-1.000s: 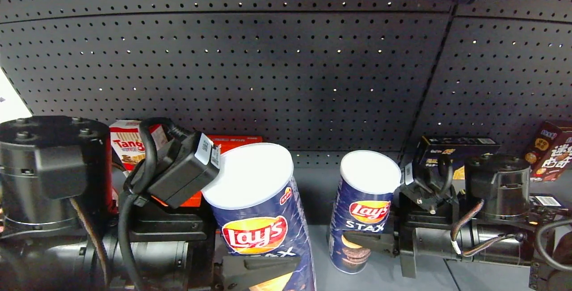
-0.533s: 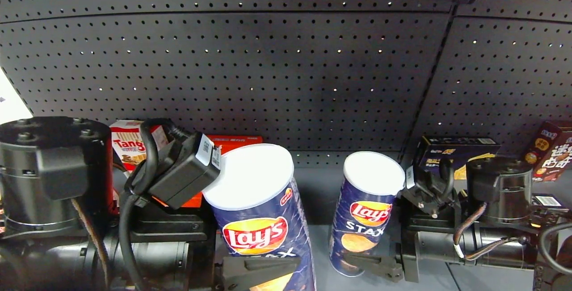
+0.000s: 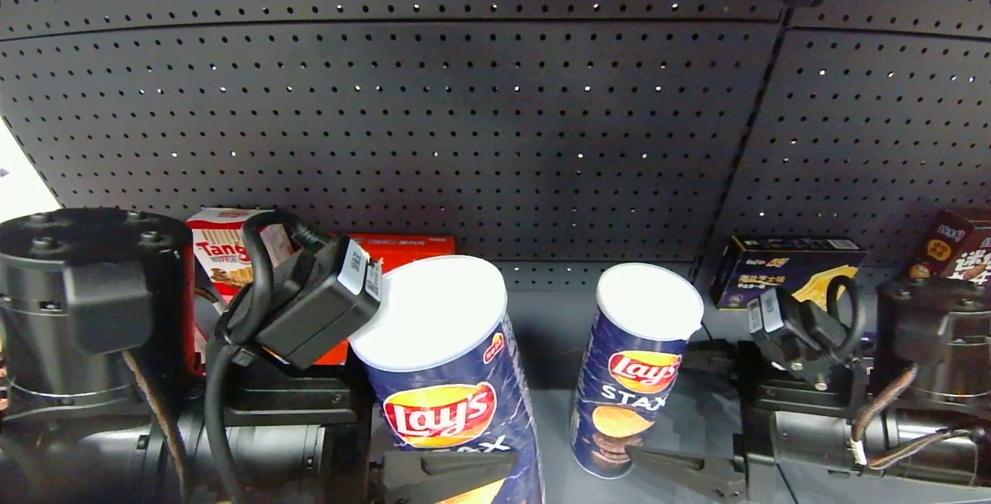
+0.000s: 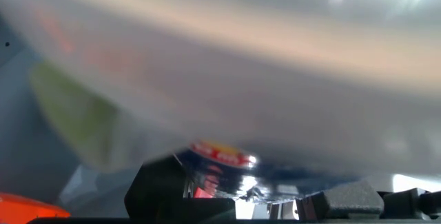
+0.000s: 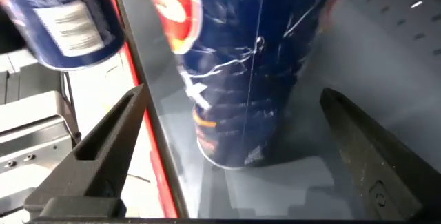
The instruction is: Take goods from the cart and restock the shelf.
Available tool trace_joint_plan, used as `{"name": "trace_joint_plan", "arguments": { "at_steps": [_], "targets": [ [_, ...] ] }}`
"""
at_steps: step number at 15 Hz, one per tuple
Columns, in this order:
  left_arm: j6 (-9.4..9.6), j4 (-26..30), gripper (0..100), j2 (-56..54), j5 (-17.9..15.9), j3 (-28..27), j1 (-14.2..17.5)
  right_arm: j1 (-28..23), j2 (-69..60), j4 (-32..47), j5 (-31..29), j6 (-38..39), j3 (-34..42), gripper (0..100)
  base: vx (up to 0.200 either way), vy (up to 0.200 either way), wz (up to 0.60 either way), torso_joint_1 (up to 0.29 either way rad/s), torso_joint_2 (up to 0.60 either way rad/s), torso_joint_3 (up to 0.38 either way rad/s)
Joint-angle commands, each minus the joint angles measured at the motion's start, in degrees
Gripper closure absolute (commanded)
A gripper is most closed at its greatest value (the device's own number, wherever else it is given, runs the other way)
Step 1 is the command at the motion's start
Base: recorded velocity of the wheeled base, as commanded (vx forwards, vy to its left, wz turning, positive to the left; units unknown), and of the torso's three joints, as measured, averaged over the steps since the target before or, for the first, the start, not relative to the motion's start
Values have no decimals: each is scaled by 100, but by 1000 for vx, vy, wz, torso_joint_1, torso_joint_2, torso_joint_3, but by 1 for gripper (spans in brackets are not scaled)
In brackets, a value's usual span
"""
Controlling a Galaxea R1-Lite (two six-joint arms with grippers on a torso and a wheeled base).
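Two blue chip cans with white lids are at the shelf. The left can (image 3: 449,380) is held off the shelf front by my left gripper (image 3: 457,454), whose dark finger (image 3: 441,474) crosses its lower front; the can's blurred white lid (image 4: 227,162) looms close in the left wrist view. The right can (image 3: 636,380) stands on the grey shelf floor (image 3: 553,334), leaning slightly. My right gripper (image 5: 234,96) is open around that can (image 5: 248,79), both fingers (image 5: 103,155) clear of its sides, with one finger (image 3: 681,471) low in the head view.
A red-and-white wafer box (image 3: 224,245) and an orange box (image 3: 406,245) sit behind the left can. A dark box (image 3: 790,264) and a brown box (image 3: 960,248) stand at the right. Black pegboard (image 3: 495,125) closes the back. A red shelf edge (image 5: 131,65) runs below.
My right gripper let go of the right can and drew back to the right, its finger dropping low. The left can sank slightly in my left gripper.
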Motion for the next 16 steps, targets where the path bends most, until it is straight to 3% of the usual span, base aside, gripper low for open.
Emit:
{"name": "trace_joint_plan", "arguments": {
  "at_steps": [1, 8, 10, 11, 14, 16],
  "targets": [
    [-1, -1, 100, -11, 3, 3, -1, -41, -693, 74, -26, 1, 189, 0, 0, 0, 0, 0, 0, 0],
    [8, -10, 100, -20, 47, -32, -1, -50, -2785, 2263, -395, 9, -92, 0, 0, 0, 0, 0, 0, 0],
    [8, -1, 100, -29, 267, -32, -1, -59, -3233, 2851, -500, 9, -320, 0, 0, 0, 0, 0, 0, 0],
    [17, -10, 100, -29, 540, -41, -1, -59, -3497, 3221, -597, 9, -514, 0, 0, 0, 0, 0, 0, 0],
    [43, -1, 100, -20, 1023, -252, -1, -41, -3849, 3282, -1028, 317, -444, 0, 0, 0, 0, 0, 0, 0],
    [52, 105, 100, -11, 1084, -445, -1, -41, -3989, 3309, -1036, 458, -417, 0, 0, 0, 0, 0, 0, 0]
  ]
}}
